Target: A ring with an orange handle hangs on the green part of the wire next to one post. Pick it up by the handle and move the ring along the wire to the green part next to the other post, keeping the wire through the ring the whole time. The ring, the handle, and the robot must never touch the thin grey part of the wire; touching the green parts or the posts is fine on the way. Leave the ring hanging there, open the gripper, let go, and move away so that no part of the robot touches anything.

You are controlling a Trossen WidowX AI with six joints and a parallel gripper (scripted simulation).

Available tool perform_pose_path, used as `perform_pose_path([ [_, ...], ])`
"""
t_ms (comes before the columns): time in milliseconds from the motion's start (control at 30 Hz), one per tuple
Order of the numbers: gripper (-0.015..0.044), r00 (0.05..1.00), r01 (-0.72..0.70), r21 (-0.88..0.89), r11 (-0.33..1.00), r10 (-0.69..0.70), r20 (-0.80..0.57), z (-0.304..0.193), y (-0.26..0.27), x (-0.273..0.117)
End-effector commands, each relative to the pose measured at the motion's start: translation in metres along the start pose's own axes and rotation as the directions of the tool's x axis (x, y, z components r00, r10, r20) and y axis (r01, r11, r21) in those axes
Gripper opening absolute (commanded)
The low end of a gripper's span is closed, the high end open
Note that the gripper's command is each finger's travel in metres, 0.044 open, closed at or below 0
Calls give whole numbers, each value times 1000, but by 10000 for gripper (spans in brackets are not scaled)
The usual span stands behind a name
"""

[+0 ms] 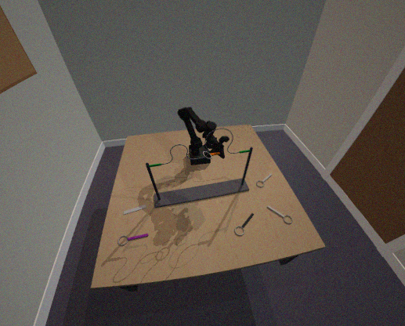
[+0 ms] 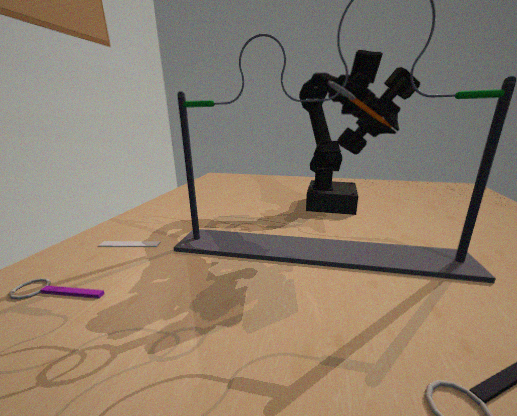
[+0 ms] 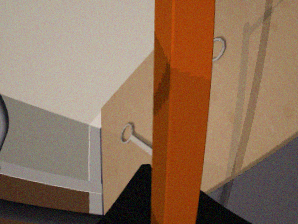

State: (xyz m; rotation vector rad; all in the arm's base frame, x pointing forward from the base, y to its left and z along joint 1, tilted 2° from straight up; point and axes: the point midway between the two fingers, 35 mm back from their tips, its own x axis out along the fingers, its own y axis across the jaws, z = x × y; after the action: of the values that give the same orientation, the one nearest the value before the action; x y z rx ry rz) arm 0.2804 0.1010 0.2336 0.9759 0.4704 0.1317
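The orange handle [image 1: 215, 153] [image 2: 373, 113] [image 3: 185, 100] is between the fingers of my gripper [image 1: 220, 154] [image 3: 153, 172], which is shut on it. The ring [image 1: 211, 154] [image 2: 342, 91] is around the thin grey wire [image 2: 262, 35], at the low stretch between the smaller left hump and the taller right loop. In the exterior view the ring is nearly edge-on and the handle slants down to the right. Whether the ring touches the wire cannot be told. Green parts sit beside the left post [image 1: 153, 182] [image 2: 189, 170] and the right post [image 1: 247, 166] [image 2: 486, 170].
The posts stand on a dark base [image 1: 200, 193] [image 2: 331, 252]. The right loop rises steeply beside the arm. On the table lie a purple-handled ring [image 1: 138, 237] [image 2: 73, 291], a black-handled ring [image 1: 246, 222], a pale strip [image 1: 135, 210] and two pale-handled rings.
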Motion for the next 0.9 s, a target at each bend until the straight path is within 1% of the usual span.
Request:
perform_pose_path([
  [0,-150,999,-51,75,996,51,-7,2,17,-3],
  [400,-150,987,-154,270,950,163,-12,8,51,-11],
  [867,-150,961,-248,463,851,276,8,22,84,-23],
])
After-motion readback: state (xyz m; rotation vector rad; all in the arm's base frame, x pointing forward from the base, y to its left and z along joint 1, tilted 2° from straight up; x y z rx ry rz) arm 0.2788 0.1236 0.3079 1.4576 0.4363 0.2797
